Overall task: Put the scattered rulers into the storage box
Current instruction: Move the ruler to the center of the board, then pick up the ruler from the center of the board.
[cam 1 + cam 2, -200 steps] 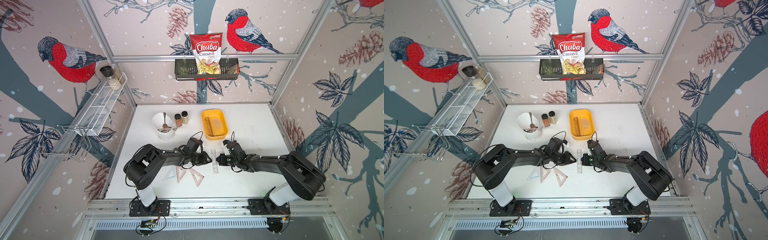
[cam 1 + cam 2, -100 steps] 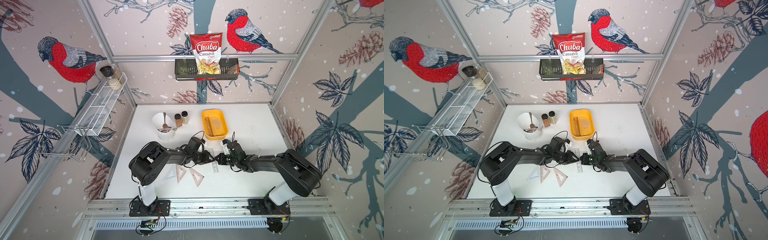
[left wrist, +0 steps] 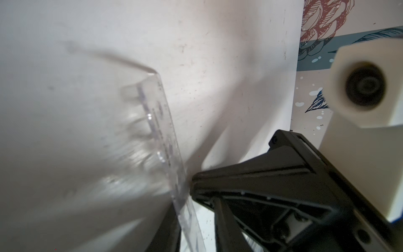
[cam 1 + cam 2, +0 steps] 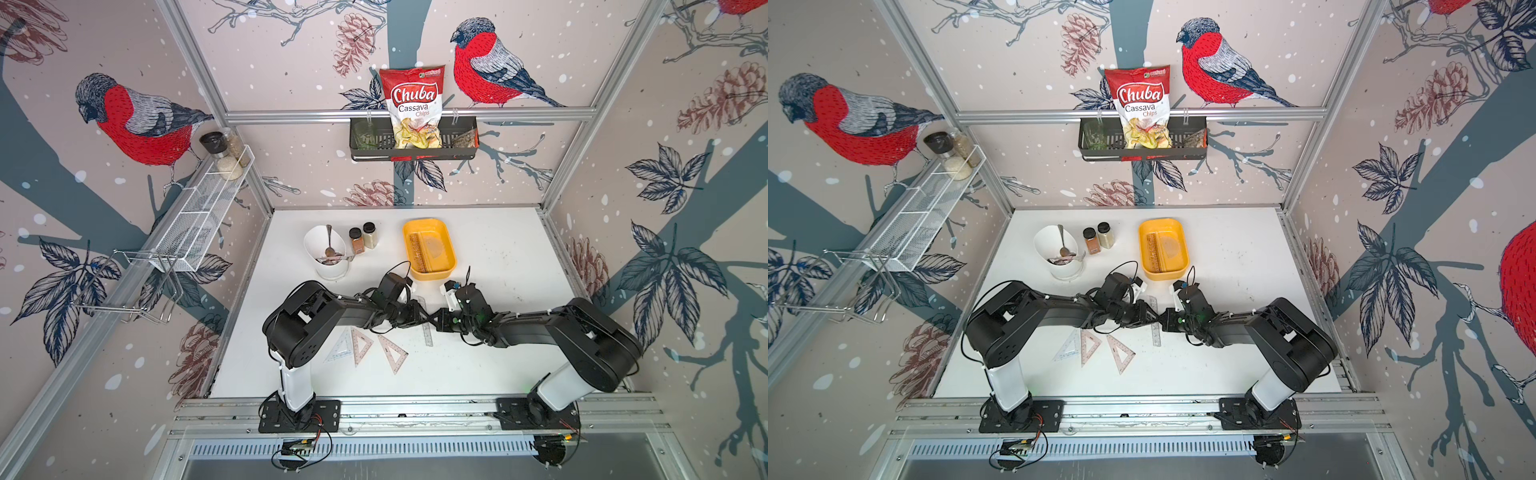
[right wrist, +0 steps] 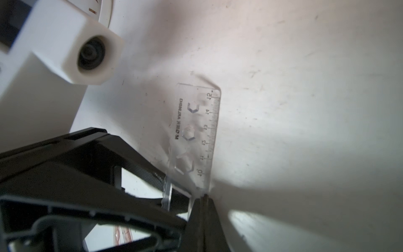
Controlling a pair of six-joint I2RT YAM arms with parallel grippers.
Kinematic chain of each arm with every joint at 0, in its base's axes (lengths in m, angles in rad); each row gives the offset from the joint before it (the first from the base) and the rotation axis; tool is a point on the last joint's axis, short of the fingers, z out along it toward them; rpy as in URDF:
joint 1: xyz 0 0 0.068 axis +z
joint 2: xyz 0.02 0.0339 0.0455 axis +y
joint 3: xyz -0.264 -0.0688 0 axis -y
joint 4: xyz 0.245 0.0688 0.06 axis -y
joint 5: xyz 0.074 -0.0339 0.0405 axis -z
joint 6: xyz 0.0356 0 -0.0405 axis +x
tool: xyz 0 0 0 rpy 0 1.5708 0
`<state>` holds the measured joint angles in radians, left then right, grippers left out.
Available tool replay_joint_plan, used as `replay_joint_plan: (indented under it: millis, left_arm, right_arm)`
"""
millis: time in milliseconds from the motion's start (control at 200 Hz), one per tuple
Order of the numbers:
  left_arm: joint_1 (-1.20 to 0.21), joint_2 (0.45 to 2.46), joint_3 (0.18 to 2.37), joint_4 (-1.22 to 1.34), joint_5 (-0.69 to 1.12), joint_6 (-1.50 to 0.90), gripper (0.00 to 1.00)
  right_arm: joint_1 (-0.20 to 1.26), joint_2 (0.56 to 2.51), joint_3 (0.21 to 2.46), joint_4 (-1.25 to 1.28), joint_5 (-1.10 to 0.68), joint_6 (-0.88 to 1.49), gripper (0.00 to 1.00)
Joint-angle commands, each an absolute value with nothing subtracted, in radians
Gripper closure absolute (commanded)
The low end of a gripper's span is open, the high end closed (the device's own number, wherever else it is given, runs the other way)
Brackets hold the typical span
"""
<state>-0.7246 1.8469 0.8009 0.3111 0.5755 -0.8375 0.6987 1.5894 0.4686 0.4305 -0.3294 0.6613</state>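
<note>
Right gripper (image 5: 204, 203) pinched shut, tips touching clear ruler (image 5: 200, 131) on one long edge; left gripper (image 5: 172, 196) narrow around opposite edge, grip unclear. Ruler mid-table, tilted, long axis front-to-back, far end toward yellow box (image 4: 451, 270). White scuffed table (image 4: 498, 249); bird-print walls (image 4: 124, 291).

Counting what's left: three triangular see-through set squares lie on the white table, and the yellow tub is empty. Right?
No: the shallow yellow plastic tub holds a pinkish straight ruler and a see-through half-round protractor, as both top views show. The rest is right.
</note>
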Motion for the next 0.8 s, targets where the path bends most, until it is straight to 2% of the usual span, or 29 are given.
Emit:
replay_joint_plan:
  millis: [0, 145, 245, 495, 635, 795]
  left_arm:
    - [-0.729, 1.851, 0.805, 0.252, 0.539, -0.837, 0.77]
    - [-0.729, 1.835, 0.806, 0.237, 0.529, -0.835, 0.88]
    - [-0.729, 1.819, 0.816, 0.223, 0.53, -0.834, 1.0]
    - [-0.713, 1.747, 0.859, 0.256, 0.619, -0.89, 1.0]
    - [-0.679, 1.707, 0.869, 0.365, 0.704, -0.991, 1.0]
    - [-0.655, 1.697, 0.877, 0.521, 0.765, -1.107, 1.0]
  right_arm:
    - [0.689, 1.574, 0.464, 0.341, -0.333, 0.661, 0.93]
    - [0.673, 1.543, 0.475, 0.307, -0.334, 0.644, 0.92]
    - [0.662, 1.502, 0.487, 0.266, -0.341, 0.629, 0.91]
    - [0.604, 1.326, 0.473, 0.24, -0.499, 0.656, 0.79]
    - [0.525, 1.225, 0.412, 0.392, -0.715, 0.762, 0.66]
    - [0.5, 1.202, 0.406, 0.519, -0.821, 0.853, 0.54]
